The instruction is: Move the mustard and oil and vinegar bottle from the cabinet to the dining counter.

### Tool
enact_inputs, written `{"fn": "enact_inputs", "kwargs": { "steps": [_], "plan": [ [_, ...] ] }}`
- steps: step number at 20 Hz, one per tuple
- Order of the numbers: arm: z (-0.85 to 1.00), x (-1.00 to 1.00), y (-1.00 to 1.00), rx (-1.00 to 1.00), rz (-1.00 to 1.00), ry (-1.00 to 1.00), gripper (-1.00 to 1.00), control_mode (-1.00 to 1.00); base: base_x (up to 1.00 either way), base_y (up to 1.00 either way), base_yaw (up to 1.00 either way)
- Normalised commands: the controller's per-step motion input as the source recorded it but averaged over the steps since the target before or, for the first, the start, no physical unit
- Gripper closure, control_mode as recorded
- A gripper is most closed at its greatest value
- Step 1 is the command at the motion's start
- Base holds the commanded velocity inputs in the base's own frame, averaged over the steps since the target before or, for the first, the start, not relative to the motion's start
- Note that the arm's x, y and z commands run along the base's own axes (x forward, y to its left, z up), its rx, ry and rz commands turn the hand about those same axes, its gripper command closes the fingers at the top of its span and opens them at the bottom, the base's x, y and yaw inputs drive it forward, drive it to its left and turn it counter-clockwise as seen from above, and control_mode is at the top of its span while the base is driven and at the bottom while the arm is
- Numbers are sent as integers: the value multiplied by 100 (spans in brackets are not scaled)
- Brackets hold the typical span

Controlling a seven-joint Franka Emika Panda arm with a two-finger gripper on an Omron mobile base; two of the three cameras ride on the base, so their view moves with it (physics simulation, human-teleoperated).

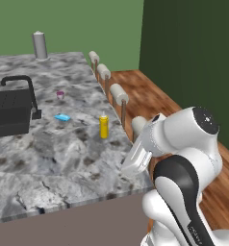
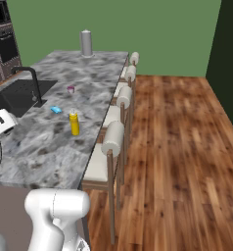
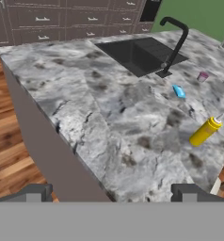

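Done: small yellow mustard squeeze bottle (image 1: 103, 126) stands upright on the grey-white marbled dining counter (image 1: 54, 158)
Left: the glass oil and vinegar flask
Gripper (image 3: 112, 194): wide apart, empty

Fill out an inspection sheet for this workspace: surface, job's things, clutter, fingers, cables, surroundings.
Surface: dining counter, marbled grey, with black sink and faucet.
Job's things: mustard upright on the counter, near the stool side.
Clutter: small blue item, small pink cup, grey cylinder at the far end.
Fingers: gripper open, holding nothing.
Cables: nothing seen.
Surroundings: white stools, wooden floor, green wall.
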Motion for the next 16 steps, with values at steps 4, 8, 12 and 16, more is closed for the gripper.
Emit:
{"fn": "enact_inputs", "kwargs": {
  "steps": [4, 8, 12, 16],
  "plan": [
    [0, 0, 0, 0, 0, 0, -100, -100, 0, 0, 0],
    [0, 0, 0, 0, 0, 0, -100, -100, 0, 0, 0],
    [0, 0, 0, 0, 0, 0, -100, 100, 0, 0, 0],
    [0, 0, 0, 0, 0, 0, -100, 100, -32, 2, -3]
  ]
}}
